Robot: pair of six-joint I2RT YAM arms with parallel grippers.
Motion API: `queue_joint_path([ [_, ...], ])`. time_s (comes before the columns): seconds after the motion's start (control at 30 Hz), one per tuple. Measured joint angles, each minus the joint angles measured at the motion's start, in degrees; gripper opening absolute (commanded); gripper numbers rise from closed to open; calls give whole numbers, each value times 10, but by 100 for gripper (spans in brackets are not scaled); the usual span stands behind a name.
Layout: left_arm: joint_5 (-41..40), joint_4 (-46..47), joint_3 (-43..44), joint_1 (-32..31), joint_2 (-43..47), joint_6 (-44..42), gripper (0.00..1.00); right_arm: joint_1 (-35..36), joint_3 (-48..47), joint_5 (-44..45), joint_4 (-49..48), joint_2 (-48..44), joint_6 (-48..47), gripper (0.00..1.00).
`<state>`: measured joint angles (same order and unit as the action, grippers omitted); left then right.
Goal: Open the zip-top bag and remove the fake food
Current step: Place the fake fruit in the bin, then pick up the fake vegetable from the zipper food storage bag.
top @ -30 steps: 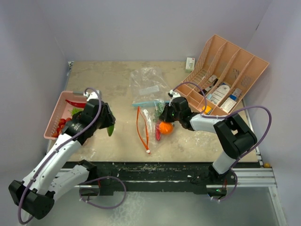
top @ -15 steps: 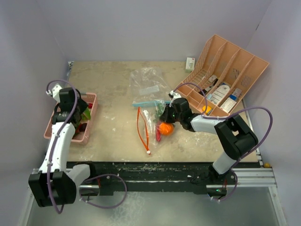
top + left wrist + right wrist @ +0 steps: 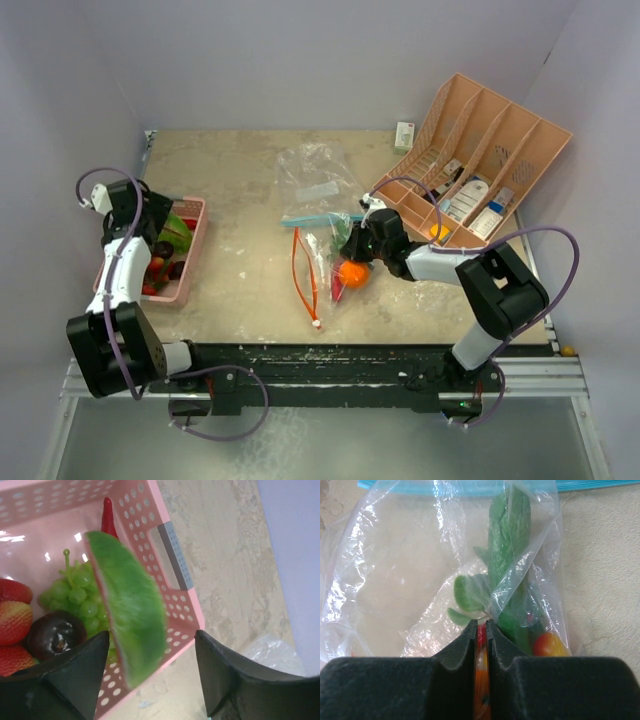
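My left gripper (image 3: pixel 151 636) is open above the pink basket (image 3: pixel 145 525), at the table's left (image 3: pixel 197 235). A blurred green wedge with a reddish edge, a watermelon slice (image 3: pixel 132 615), hangs loose between the jaws, over the basket's corner. The basket holds green grapes (image 3: pixel 75 592), a dark plum (image 3: pixel 52 635), strawberries (image 3: pixel 12 610) and a red chili (image 3: pixel 107 517). My right gripper (image 3: pixel 480 625) is shut on the clear zip-top bag (image 3: pixel 395 580), which lies mid-table (image 3: pixel 320 190). Inside it are a green leaf (image 3: pixel 507 535), an orange (image 3: pixel 352 272) and something red.
A peach divider rack (image 3: pixel 480 150) with white bottles and boxes stands at the back right. A small white box (image 3: pixel 404 133) lies by the back wall. An orange cord (image 3: pixel 300 270) lies beside the bag. Walls close in on the left, back and right.
My left arm swung left from the table to above the pink basket, carrying the green slice. Its jaws now stand open with the slice loose. The right arm has not moved.
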<state>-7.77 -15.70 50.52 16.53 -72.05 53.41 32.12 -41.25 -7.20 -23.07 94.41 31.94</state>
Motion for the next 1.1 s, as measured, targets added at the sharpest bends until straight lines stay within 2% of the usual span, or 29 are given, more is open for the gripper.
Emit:
queue_joint_path([
  [0.07,10,12,3,9,-16,1,90,0,0,0,0,0,-1,13],
  [0.13,20,18,3,14,-19,0,92,0,0,0,0,0,-2,13],
  [0.27,49,25,1,14,1,-5,81,0,0,0,0,1,-2,13],
  [0.4,74,29,-26,-9,69,-16,72,0,0,0,1,1,-2,13],
  [0.5,72,28,-59,-92,134,-20,67,0,0,0,4,0,-2,13],
  [0.57,69,28,-89,-170,172,-18,64,0,0,0,8,-2,-2,13],
  [0.73,42,13,-155,-343,220,7,51,0,10,2,35,-27,-2,13],
  [0.9,26,13,-205,-438,216,45,38,0,14,2,62,-54,-2,13],
  [1.1,20,48,-219,-566,140,87,34,0,14,6,83,-82,-2,13],
])
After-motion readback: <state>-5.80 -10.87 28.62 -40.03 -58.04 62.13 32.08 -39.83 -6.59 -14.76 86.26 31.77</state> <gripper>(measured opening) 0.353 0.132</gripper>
